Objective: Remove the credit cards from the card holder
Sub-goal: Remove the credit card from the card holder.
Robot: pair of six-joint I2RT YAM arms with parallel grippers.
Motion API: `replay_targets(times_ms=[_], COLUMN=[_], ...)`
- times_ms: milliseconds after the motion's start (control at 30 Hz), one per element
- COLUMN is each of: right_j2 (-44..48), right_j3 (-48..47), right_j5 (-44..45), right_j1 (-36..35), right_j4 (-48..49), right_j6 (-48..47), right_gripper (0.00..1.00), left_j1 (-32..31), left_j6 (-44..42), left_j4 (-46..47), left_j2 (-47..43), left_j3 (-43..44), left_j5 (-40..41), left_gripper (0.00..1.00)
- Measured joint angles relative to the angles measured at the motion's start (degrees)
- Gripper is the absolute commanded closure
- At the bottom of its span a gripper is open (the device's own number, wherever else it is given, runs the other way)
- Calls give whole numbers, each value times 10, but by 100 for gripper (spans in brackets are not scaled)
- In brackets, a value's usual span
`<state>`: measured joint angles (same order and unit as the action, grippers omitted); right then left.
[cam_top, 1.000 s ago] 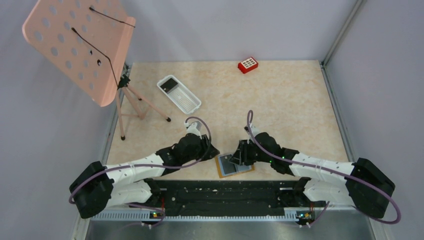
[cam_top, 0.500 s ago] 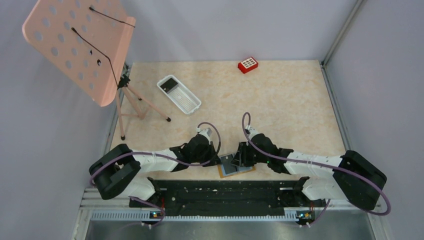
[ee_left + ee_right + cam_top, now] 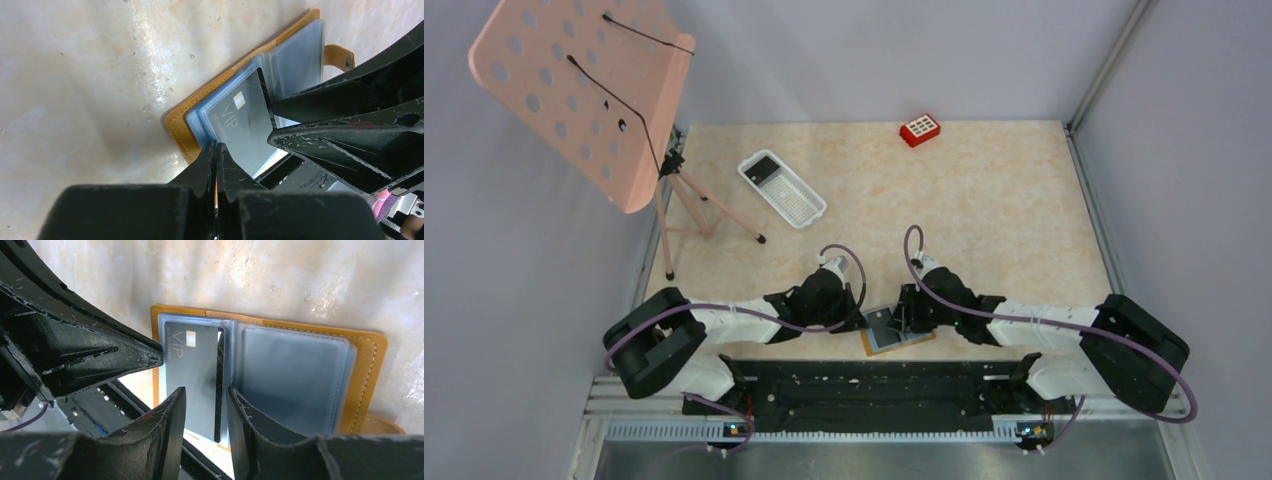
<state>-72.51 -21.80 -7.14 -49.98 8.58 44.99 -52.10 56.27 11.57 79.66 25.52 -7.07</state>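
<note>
The tan card holder (image 3: 902,341) lies open flat by the table's front edge, its cover (image 3: 367,370) and blue-clear sleeves showing. A dark grey credit card (image 3: 192,380) marked VIP sits on its left page, also in the left wrist view (image 3: 245,130). My left gripper (image 3: 216,146) is shut, its tips at the left edge of the blue sleeve; I cannot tell whether they pinch it. My right gripper (image 3: 206,390) is open, its jaws standing either side of the card's right edge. In the top view both grippers (image 3: 864,320) (image 3: 894,318) meet over the holder.
A white mesh tray (image 3: 796,204) with a dark card (image 3: 766,168) in it stands at the back left. A small red box (image 3: 919,129) is at the far edge. A pink perforated music stand (image 3: 584,90) rises on a tripod at the left.
My left arm has moved right to the holder's left edge and its jaws have closed. The right gripper has stayed over the card, barely shifting.
</note>
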Motion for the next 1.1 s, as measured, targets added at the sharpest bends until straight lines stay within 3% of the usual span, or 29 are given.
replay_targets(times_ms=[400, 533, 733, 1100], right_j2=[-12, -16, -3, 48], right_j3=[0, 5, 50, 86], right_j5=[-16, -31, -52, -91], right_j1=[3, 11, 24, 47], right_j4=[20, 36, 83, 107], right_j6=[3, 10, 23, 31], right_gripper=[63, 72, 100, 100], left_j1=[-1, -1, -1, -1], left_j6=[0, -1, -3, -7], left_j4=[0, 0, 0, -20], left_j2=[0, 0, 0, 10], left_j3=[0, 0, 0, 18], left_j5=[0, 0, 0, 7], left_gripper=[100, 100, 100, 100])
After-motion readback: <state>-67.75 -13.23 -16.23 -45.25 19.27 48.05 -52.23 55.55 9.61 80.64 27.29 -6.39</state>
